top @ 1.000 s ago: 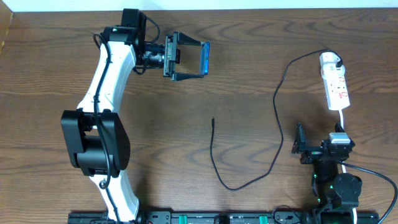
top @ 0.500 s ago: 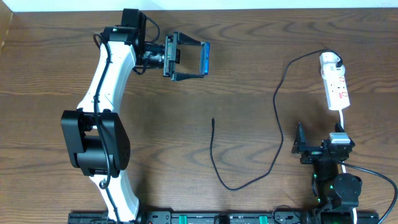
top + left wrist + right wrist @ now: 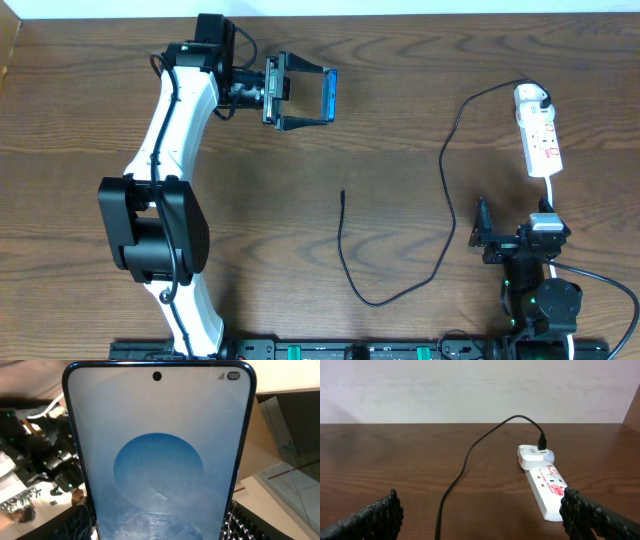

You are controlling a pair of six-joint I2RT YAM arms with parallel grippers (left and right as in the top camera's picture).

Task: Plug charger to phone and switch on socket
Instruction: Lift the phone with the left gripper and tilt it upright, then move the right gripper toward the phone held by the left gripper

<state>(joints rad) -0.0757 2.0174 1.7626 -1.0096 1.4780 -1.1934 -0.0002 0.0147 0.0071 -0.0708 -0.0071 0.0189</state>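
My left gripper (image 3: 320,96) is shut on the phone (image 3: 329,94), holding it on its edge above the far part of the table. In the left wrist view the phone's blue screen (image 3: 159,450) fills the frame between the fingers (image 3: 252,522). The charger, a thin black cable (image 3: 343,197), lies loose mid-table with its small tip free; it loops right to a white plug head (image 3: 531,96) seated in the socket (image 3: 545,145). The right wrist view shows the socket (image 3: 547,487) and cable (image 3: 465,460) ahead of my open right gripper (image 3: 480,520), which rests at the front right (image 3: 515,232).
The socket's white cord (image 3: 549,190) runs back toward the right arm's base (image 3: 540,300). The left arm (image 3: 165,160) stretches from the front left to the far side. Bare wood lies between the cable tip and the phone.
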